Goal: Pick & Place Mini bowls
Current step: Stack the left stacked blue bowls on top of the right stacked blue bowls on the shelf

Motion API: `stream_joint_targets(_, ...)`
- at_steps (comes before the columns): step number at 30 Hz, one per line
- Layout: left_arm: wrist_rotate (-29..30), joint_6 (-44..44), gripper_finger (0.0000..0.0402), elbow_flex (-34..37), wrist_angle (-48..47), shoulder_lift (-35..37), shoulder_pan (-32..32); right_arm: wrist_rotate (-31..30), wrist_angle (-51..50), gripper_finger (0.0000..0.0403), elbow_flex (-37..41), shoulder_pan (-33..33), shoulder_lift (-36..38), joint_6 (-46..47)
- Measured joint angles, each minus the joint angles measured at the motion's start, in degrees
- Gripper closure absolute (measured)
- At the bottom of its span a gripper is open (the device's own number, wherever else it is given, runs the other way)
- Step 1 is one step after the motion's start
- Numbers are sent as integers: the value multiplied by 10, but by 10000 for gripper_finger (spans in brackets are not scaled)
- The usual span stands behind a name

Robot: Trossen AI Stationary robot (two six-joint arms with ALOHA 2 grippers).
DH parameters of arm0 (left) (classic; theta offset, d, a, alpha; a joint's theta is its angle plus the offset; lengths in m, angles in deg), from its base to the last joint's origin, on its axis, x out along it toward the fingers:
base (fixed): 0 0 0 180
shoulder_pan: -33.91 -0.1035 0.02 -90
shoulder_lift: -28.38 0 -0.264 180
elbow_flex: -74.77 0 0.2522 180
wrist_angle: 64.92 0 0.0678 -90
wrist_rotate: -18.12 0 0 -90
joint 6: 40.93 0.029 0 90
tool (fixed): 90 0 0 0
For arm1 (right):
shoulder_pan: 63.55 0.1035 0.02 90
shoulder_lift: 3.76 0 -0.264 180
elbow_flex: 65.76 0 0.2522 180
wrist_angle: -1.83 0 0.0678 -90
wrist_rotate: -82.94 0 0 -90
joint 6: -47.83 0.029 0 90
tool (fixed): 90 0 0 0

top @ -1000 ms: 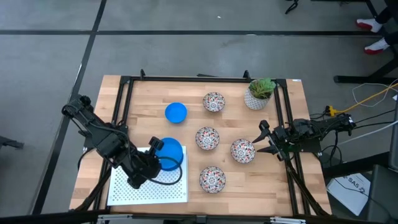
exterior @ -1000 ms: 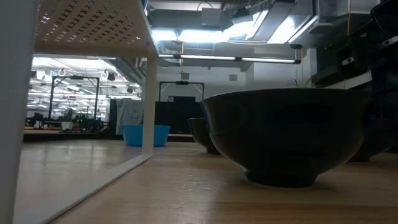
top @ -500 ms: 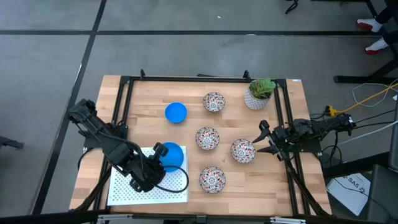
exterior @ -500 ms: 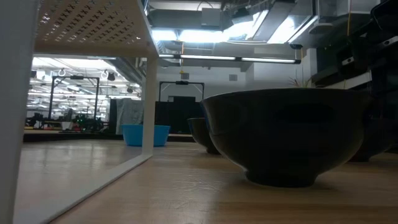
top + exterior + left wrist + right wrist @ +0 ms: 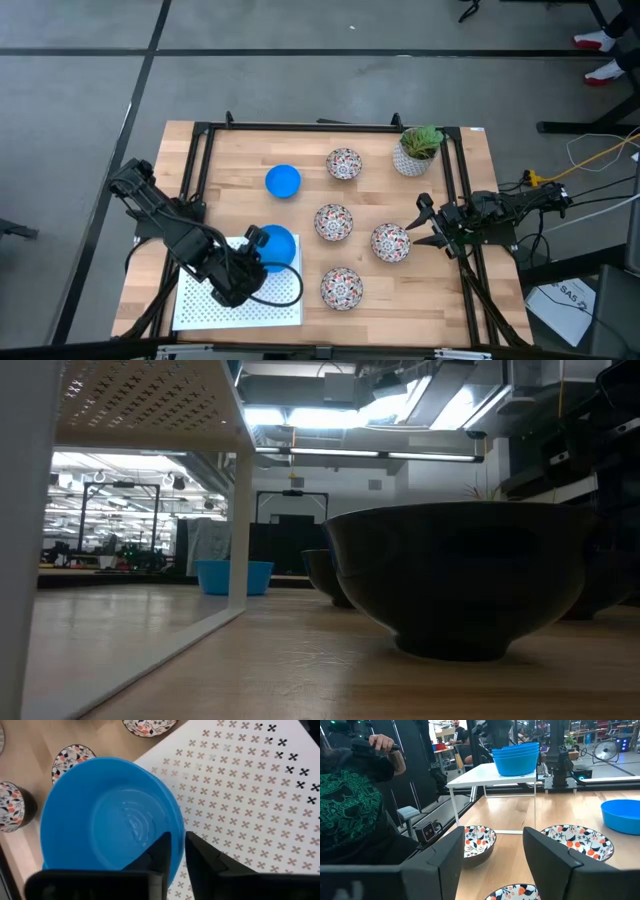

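Wooden table [image 5: 300,140], black frame rails round its edges.

White perforated shelf [image 5: 240,300] at the near left corner, standing on thin white legs; its top is punched with small cross-shaped holes. In the low view that shelf [image 5: 140,400] fills the upper left, with one leg [image 5: 240,520] cutting down across the scene.

Left arm over the shelf. Left gripper [image 5: 255,258] at the rim of the blue bowl stack [image 5: 272,247], which sits on the shelf's far right corner. Left wrist view: the two dark fingers [image 5: 162,852] straddle the blue rim with a narrow gap between them; I cannot tell whether they press on it or stand just off it.

Right arm waits at the table's right edge. Right gripper [image 5: 420,222] with jaws parted, holding nothing, just beside a floral bowl [image 5: 390,242].

Single blue bowl [image 5: 283,181] apart on the table, far-left of centre. Three more floral bowls: one far [image 5: 344,163], one at centre [image 5: 333,221], one near [image 5: 341,288]. Potted green plant [image 5: 416,150] at the far right.

Low view only: the nearest bowl [image 5: 460,575] looms dark and blocks most of the table behind.

Right wrist view only: the blue stack [image 5: 516,759] shows as several nested bowls on the shelf; a person in a dark shirt with green print [image 5: 350,805] stands beyond the table. No legible writing.
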Motion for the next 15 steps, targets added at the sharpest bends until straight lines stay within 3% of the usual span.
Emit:
stream_joint_targets(10, -35, -15, 286, -42, -6, 2, 0, 0, 0, 202, 0, 0, 0, 0)
stream_joint_targets(15, 10, 33, 282, -92, -33, 6, 0, 0, 0, 202, 0, 0, 0, 0)
